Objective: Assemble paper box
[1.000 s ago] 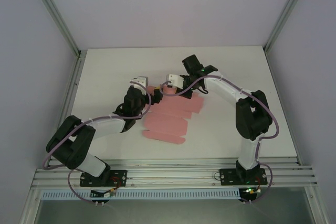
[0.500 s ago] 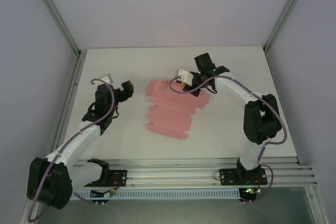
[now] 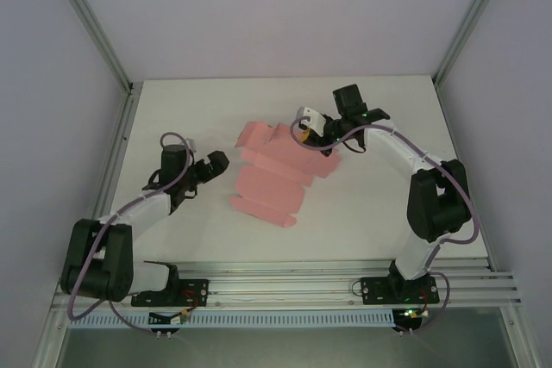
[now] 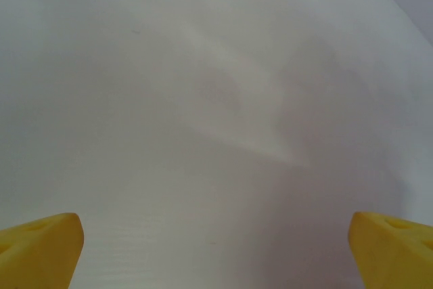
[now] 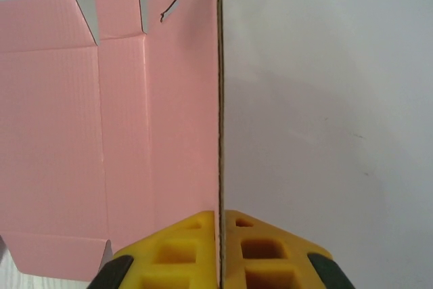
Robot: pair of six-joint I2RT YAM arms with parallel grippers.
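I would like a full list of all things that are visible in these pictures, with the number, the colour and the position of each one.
paper box: one, pink, a flat sheet with flaps, on the middle of the table.
table: one, white, under everything.
frame rail: one, silver, along the near edge of the table.
frame posts: two, silver, rising from the far corners.
left arm: one, white and black, low over the left side of the table.
right arm: one, white and black, reaching in from the right.
left end effector: one, yellow fingertips, open and empty, left of the sheet, apart from it.
right end effector: one, yellow fingertips, shut on an edge of the paper box.
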